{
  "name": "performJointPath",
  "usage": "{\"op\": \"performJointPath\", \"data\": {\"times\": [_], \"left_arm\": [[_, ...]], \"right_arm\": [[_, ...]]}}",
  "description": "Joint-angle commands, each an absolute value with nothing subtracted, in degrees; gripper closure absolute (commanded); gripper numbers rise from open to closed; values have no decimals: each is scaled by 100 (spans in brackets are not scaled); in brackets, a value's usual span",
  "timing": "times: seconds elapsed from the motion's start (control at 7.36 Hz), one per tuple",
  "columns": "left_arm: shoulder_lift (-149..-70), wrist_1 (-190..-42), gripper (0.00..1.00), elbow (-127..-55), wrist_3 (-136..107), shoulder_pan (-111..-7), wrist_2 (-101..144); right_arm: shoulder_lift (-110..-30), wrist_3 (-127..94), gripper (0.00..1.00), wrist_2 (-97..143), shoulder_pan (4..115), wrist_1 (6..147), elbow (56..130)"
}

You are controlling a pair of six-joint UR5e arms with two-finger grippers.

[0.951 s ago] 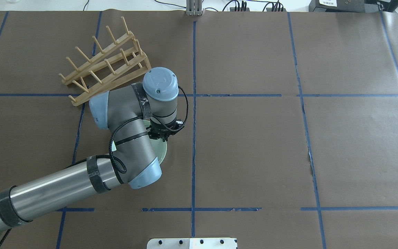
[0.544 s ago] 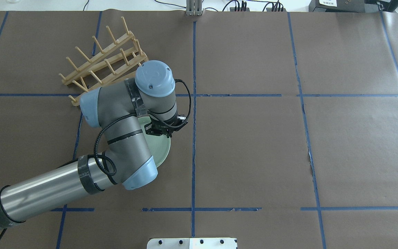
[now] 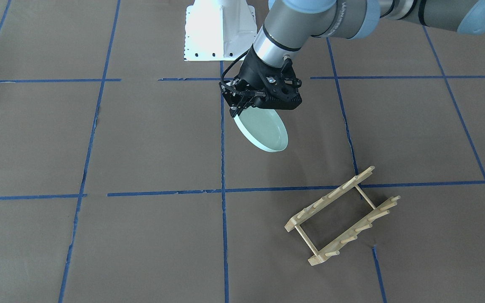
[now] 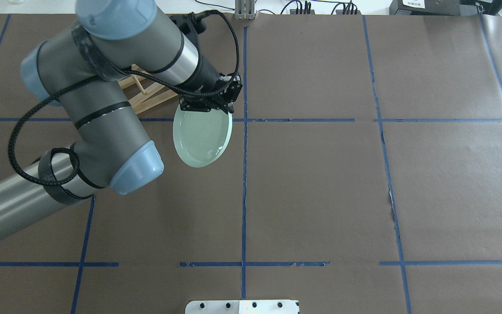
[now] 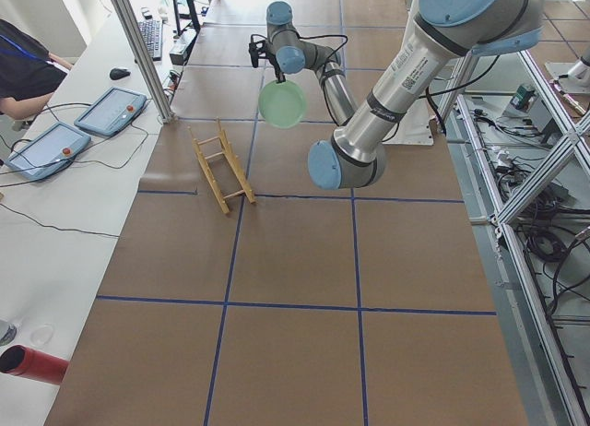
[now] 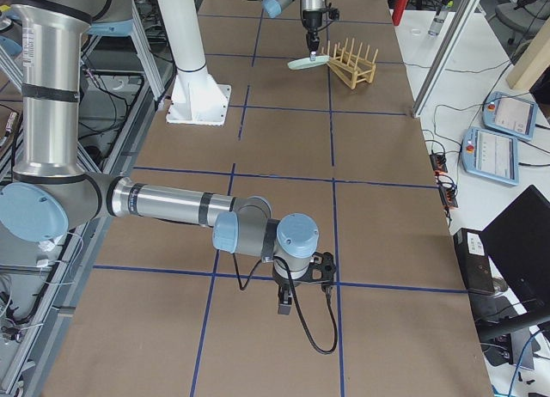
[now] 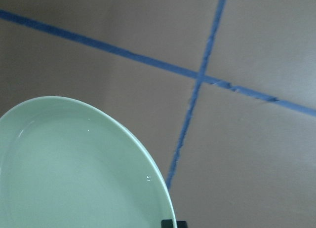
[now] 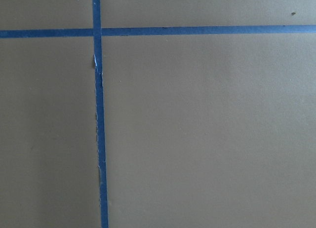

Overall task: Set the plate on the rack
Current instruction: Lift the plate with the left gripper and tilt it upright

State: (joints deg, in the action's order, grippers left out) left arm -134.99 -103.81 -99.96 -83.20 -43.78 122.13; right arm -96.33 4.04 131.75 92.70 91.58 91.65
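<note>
My left gripper [image 4: 207, 108] is shut on the rim of the pale mint-green plate [image 4: 202, 139] and holds it tilted in the air above the table. In the front view the plate [image 3: 264, 131] hangs under the left gripper [image 3: 242, 107], up-left of the wooden rack [image 3: 331, 197]. The rack [image 4: 153, 97] is mostly hidden behind my left arm in the overhead view. The left wrist view shows the plate [image 7: 74, 173] over blue tape lines. My right gripper [image 6: 285, 309] shows only in the exterior right view, low over the table; it is open.
Brown paper with a grid of blue tape [image 4: 244, 183] covers the table. The robot's white base plate [image 3: 219, 31] sits at the near edge. Tablets [image 5: 111, 111] and a person lie beyond the table's far side.
My left arm has lifted the plate off the table and carried it toward the far side, closer to the rack. The plate now hangs tilted, and the arm covers most of the rack.
</note>
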Motion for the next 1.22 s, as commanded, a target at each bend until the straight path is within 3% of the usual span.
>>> {"op": "performJointPath", "data": {"times": [0.0, 0.27, 0.54, 0.82, 1.09], "left_arm": [[-13247, -11972, 100, -10028, -8419, -5251, 12296], [-12623, -12977, 100, -9889, -8568, -6034, 12261], [-12612, -13881, 100, -9197, -9418, -6599, 11843], [-12674, -15846, 100, -8029, -10079, -6557, 10708], [-12595, -16731, 100, -7867, -10020, -6207, 10688]], "right_arm": [[-9633, 404, 0, 13175, 9272, 9158, 9158], [-9633, 404, 0, 13175, 9272, 9158, 9167], [-9633, 404, 0, 13175, 9264, 9158, 9167], [-9633, 404, 0, 13175, 9264, 9158, 9167], [-9633, 404, 0, 13175, 9272, 9158, 9158]]}}
